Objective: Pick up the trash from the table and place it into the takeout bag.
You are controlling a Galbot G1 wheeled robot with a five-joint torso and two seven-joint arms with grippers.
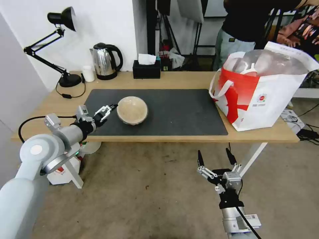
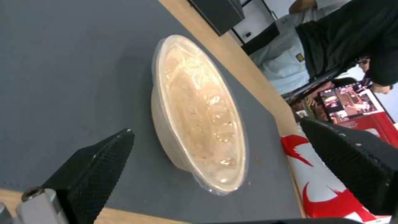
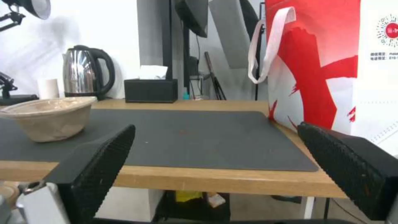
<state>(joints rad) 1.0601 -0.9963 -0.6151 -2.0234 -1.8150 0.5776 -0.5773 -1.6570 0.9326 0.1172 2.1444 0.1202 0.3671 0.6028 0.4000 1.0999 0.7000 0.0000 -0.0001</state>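
- We see table (image 1: 186, 81), grey mat (image 1: 172, 113), concrete floor.
- Left gripper (image 1: 108, 111) beside bowl (image 1: 132, 110), jaws wide, empty.
- Right gripper (image 1: 216, 158) below table edge, wide open, empty.
- Bag (image 1: 265, 96) on table's right end.

Your robot wore pale grey, rounded arm shells.
Black cables ran behind each pincer; the left gripper (image 1: 107, 111) and right gripper (image 1: 216, 158) had silver linkages and black ridged fingers (image 3: 97, 161).

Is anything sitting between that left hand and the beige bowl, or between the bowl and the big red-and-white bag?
Nothing visible. The left hand is open beside the beige bowl, and only bare dark mat lies between the bowl and the takeout bag.
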